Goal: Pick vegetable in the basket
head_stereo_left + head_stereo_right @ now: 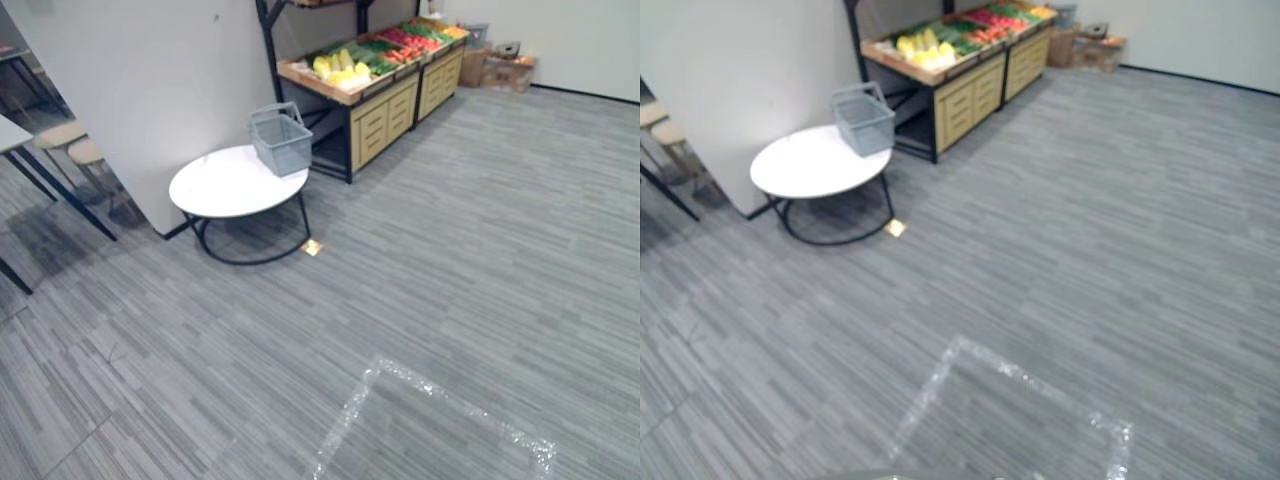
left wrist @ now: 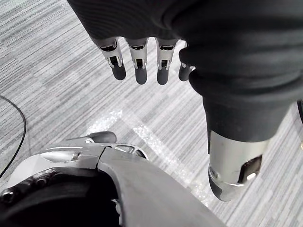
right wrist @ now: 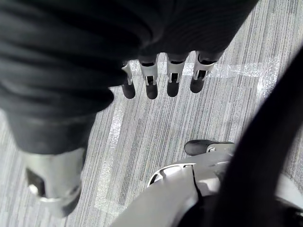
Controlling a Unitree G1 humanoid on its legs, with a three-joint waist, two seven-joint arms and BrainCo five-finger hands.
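A grey plastic basket (image 1: 281, 139) (image 1: 864, 118) stands on the far edge of a round white table (image 1: 232, 182) (image 1: 810, 161), well ahead and to the left. Behind it a wooden produce stand (image 1: 372, 98) (image 1: 958, 72) holds yellow, green and red vegetables (image 1: 343, 68) (image 1: 923, 42). My left hand (image 2: 142, 52) hangs over the grey floor with relaxed, straight fingers and holds nothing. My right hand (image 3: 161, 75) hangs the same way, open and empty above the carpet.
A white wall corner (image 1: 150, 90) juts out left of the table. Stools (image 1: 72, 140) and a dark-legged table (image 1: 20, 140) stand far left. Cardboard boxes (image 1: 500, 68) sit past the stand. Shiny tape (image 1: 440, 400) marks a square on the carpet near me.
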